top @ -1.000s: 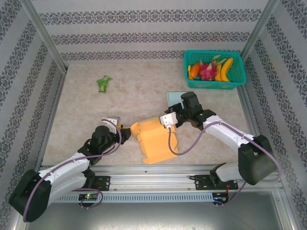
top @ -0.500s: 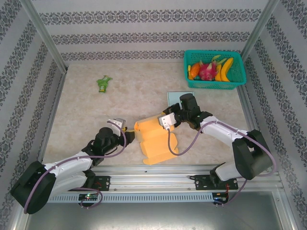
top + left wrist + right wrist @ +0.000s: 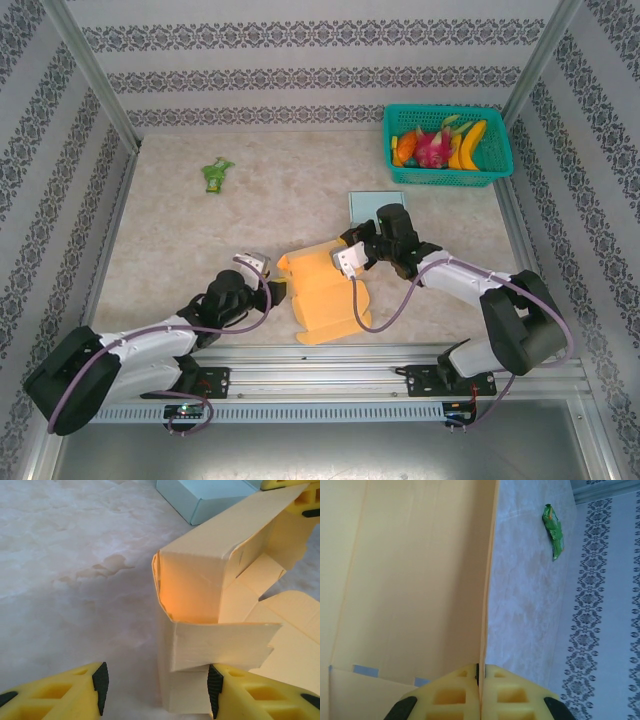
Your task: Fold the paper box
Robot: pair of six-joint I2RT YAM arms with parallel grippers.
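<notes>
The yellow paper box lies partly folded on the table in front of the arms, its left end raised into a corner. My left gripper is at that left end. In the left wrist view it is open around the corner: the right pad touches a flap, while the left pad stands apart over bare table. My right gripper is at the box's far edge. Seen from the right wrist, it is shut on the thin edge of an upright panel.
A teal basket of fruit stands at the back right. A flat light-blue box lies just behind the paper box. A green packet lies at the back left. Metal rails line the sides.
My left gripper has moved right, up to the box's left end. The right gripper has shifted slightly toward the near edge with the panel, and the box has turned a little.
</notes>
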